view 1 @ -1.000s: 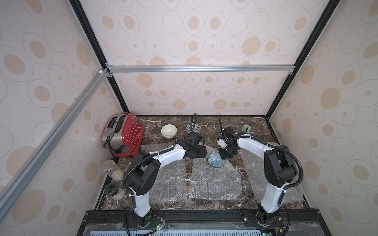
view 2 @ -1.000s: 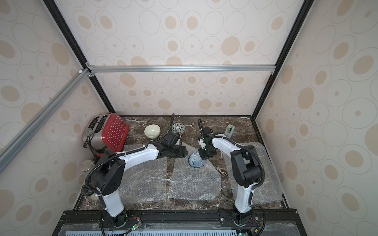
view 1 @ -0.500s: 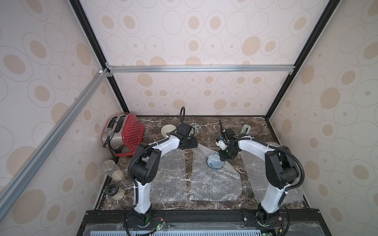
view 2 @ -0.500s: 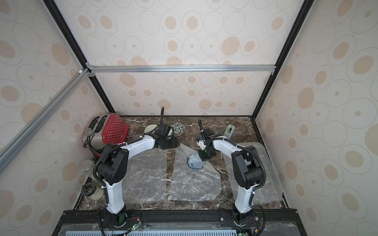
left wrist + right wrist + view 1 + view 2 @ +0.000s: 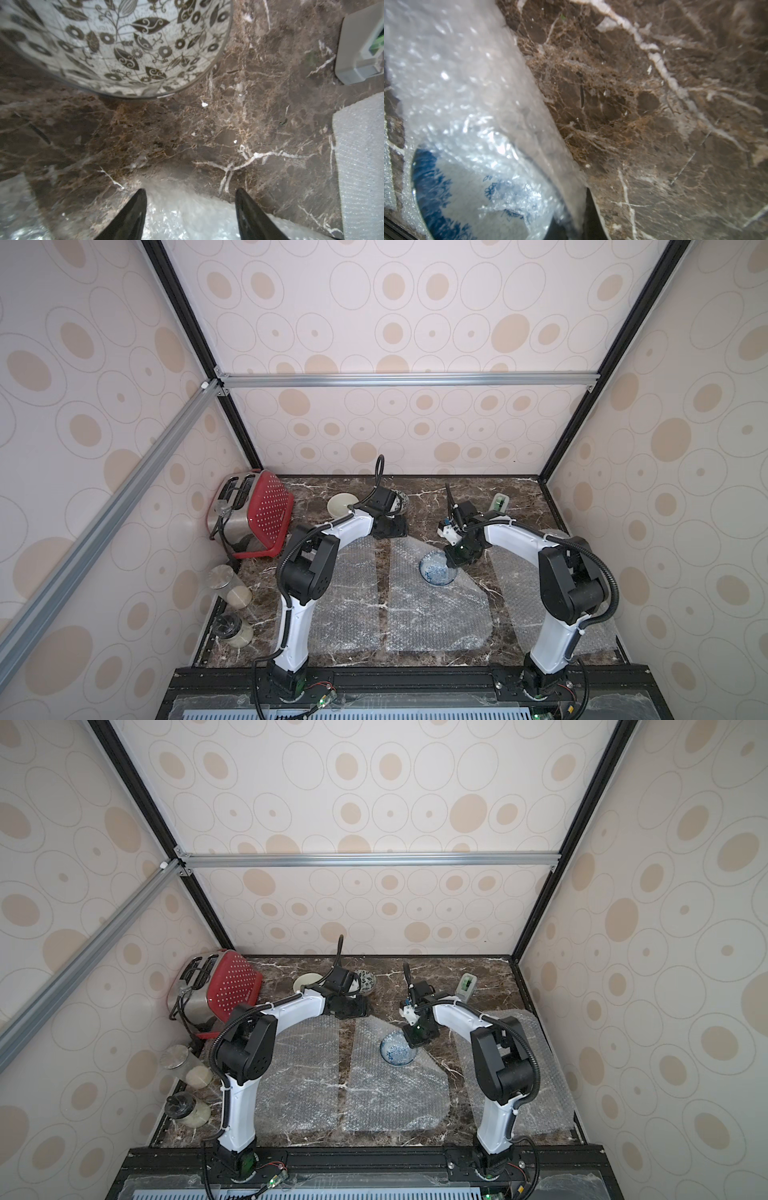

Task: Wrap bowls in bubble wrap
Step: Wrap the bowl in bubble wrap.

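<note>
The blue-patterned bowl [image 5: 435,576] sits on the far end of the middle bubble wrap sheet [image 5: 432,618]. The right gripper [image 5: 451,562] hangs at its rim, jaws clenched on a lifted flap of that sheet. At the back of the table [image 5: 207,128], the left gripper [image 5: 190,189] hovers near the leaf-patterned bowl [image 5: 124,45], jaws released. The cream bowl [image 5: 341,506] stands beside it.

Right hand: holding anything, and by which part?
The right hand pinches the middle bubble wrap sheet by a far corner, folded over the blue-patterned bowl.
</note>
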You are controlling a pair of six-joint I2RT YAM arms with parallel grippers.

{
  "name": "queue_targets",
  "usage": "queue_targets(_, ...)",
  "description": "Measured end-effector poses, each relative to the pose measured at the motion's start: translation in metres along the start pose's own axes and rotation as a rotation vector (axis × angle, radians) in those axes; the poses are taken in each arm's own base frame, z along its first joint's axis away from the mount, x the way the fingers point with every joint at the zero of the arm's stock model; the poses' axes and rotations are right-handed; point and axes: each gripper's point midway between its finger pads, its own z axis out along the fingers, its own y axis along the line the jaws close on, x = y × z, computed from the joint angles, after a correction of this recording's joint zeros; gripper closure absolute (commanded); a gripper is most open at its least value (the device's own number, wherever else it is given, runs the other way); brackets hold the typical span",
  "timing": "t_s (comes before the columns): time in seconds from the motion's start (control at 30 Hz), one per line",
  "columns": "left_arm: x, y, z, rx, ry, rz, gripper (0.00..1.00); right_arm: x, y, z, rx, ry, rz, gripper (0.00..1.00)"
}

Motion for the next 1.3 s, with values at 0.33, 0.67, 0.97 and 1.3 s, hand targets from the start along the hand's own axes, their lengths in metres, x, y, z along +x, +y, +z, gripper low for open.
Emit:
queue_targets(0.33,-0.007,0.01,0.001,0.013,-0.006,0.003,0.36,0.0,0.001,-0.002,-0.013,-0.004,0.002,0.97)
queue_targets(0.67,0.001,0.009,0.018,0.059,0.028,0.004,0.63,0.0,0.001,-0.002,-0.017,-0.003,0.003,0.98)
queue_targets(0.97,0.0,0.007,0.018,0.072,0.025,0.016,0.97,0.001,-0.002,-0.002,-0.01,0.0,0.01,0.98)
queue_targets(1.3,-0.005,0.001,0.0,0.07,0.01,0.028,1.0,0.001,-0.016,-0.004,0.035,-0.003,0.04,0.98)
